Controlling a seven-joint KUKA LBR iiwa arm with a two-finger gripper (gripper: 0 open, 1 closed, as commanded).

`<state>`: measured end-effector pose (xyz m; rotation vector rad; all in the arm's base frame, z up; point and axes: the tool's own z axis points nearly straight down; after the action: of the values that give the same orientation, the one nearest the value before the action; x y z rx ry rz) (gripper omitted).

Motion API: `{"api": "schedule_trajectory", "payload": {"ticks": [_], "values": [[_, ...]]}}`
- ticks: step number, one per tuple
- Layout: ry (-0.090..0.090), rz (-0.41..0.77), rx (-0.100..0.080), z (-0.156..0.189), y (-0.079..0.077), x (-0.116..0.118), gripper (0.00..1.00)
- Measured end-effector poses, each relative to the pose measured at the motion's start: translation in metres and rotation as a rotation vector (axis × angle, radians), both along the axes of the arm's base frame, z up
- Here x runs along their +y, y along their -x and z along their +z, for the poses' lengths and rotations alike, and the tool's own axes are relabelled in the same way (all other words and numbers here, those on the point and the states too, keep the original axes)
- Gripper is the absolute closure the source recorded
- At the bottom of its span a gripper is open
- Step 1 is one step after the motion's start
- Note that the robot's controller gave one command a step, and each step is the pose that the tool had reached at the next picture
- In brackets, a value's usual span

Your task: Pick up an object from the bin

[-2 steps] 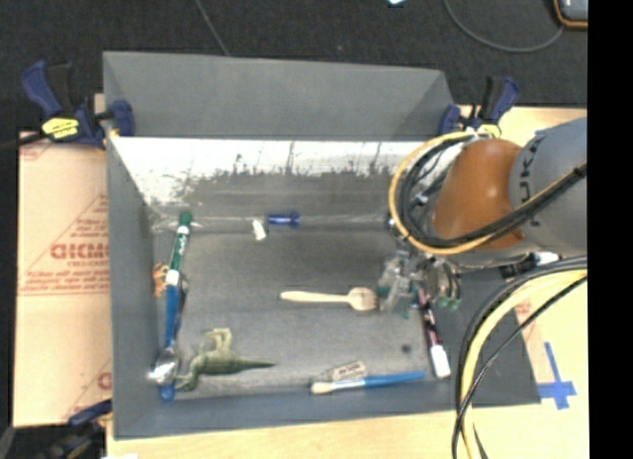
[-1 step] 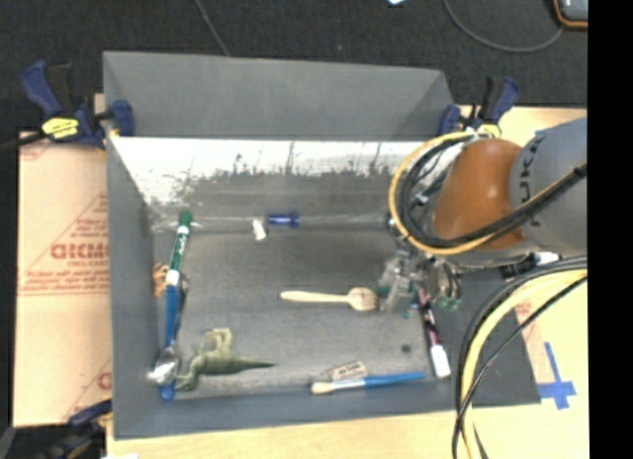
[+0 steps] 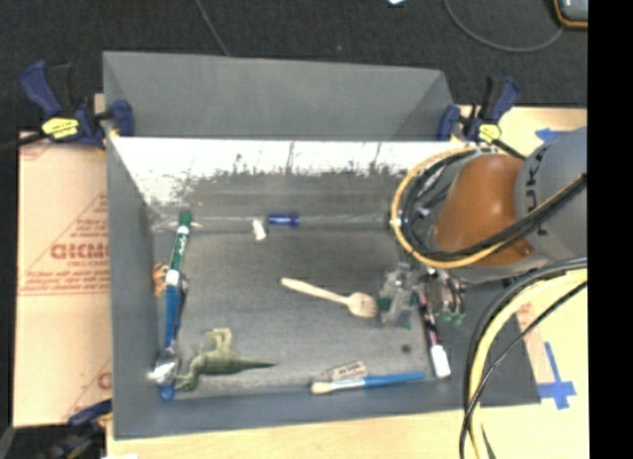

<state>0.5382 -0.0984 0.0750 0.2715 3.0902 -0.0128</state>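
My gripper (image 3: 400,299) hangs low at the bin's right side, just below the orange cover. Right beside it to the left lies a pale wooden spoon (image 3: 326,293), its bowl end touching or nearly touching the gripper and its handle pointing left and up. A pen with a white cap and a pink band (image 3: 435,351) lies just below and to the right of the gripper, against the right wall. Along the front wall rests a blue toothbrush with a white head (image 3: 366,380).
A green toy dinosaur (image 3: 214,356) sits at the front left. A green marker and a blue-handled tool lie end to end along the left wall. A small blue marker with a white piece beside it (image 3: 276,221) lies near the back wall. The arm and its cables cover the right edge.
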Motion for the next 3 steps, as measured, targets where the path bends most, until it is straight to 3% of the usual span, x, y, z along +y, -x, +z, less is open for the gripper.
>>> {"api": "schedule_trajectory", "payload": {"ticks": [1, 2, 3], "values": [[0.001, 0.073, 0.017, 0.013, 0.027, 0.005, 1.0], [0.007, 0.26, 0.012, 0.031, -0.001, 0.033, 1.0], [0.007, 0.183, 0.004, 0.14, 0.009, 0.045, 1.0]]}}
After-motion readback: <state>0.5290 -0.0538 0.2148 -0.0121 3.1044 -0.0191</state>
